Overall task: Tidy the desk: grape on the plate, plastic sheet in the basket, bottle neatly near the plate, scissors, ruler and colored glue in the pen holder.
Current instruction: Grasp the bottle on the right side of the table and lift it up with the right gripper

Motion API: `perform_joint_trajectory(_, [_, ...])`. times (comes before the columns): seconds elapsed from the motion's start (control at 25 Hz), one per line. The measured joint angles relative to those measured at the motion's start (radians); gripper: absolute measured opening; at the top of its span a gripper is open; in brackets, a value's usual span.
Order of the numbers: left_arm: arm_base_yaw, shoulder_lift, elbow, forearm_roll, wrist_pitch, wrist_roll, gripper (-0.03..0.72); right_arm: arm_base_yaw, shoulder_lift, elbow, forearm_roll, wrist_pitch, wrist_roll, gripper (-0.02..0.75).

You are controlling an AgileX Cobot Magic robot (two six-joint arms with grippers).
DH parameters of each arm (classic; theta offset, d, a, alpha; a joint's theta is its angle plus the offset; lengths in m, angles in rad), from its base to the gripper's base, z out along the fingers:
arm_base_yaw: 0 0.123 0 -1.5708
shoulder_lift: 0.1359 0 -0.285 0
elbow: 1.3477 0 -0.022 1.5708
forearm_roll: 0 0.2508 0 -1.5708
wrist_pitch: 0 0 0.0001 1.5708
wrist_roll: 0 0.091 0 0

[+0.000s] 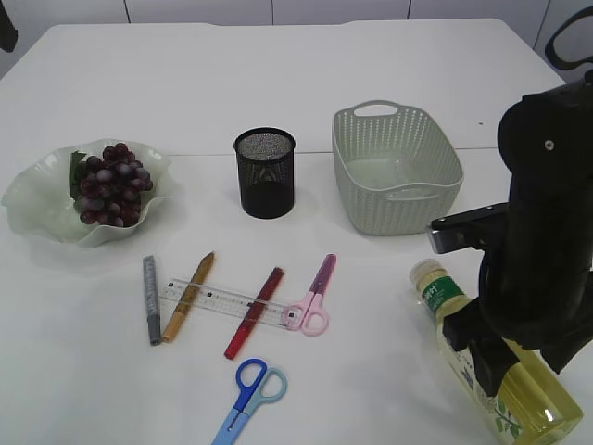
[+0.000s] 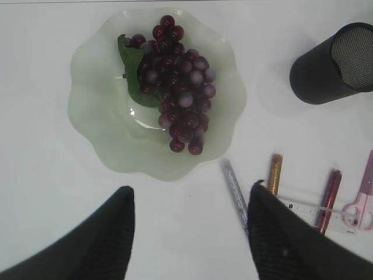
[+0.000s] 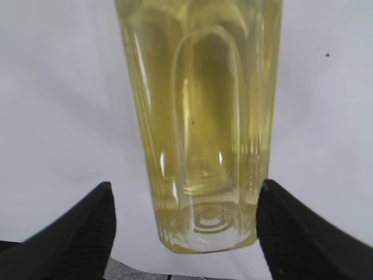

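Straddling the lying bottle (image 3: 201,122) near its base, our right gripper (image 3: 186,224) has its jaws apart with a gap either side, so nothing is clamped. We judge that a closing squeeze on this smooth, rounded plastic so close to the table edge could roll it off. Our left gripper (image 2: 189,233) hangs empty and spread just short of the plate (image 2: 87,111), where the grape (image 2: 178,87) lies. Toward the plate, the ruler (image 1: 227,300), glue sticks (image 1: 188,297) and pink scissors (image 1: 312,298) clutter the route; the pen holder (image 1: 266,172) and basket (image 1: 397,167) stand behind.
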State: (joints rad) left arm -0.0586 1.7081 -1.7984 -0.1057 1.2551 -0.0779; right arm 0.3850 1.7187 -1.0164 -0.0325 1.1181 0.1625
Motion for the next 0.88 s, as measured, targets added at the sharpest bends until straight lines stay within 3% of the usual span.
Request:
perform_joint_trajectory(0.4, [0.0, 0.0, 0.0, 0.002, 0.0, 0.0, 0.453, 0.0, 0.0, 0.0, -0.111, -0.008, 0.049, 0.609])
perform_joint_trajectory(0.88, [0.0, 0.0, 0.0, 0.002, 0.0, 0.0, 0.454, 0.0, 0.006, 0.0, -0.059, -0.023, 0.035, 0.595])
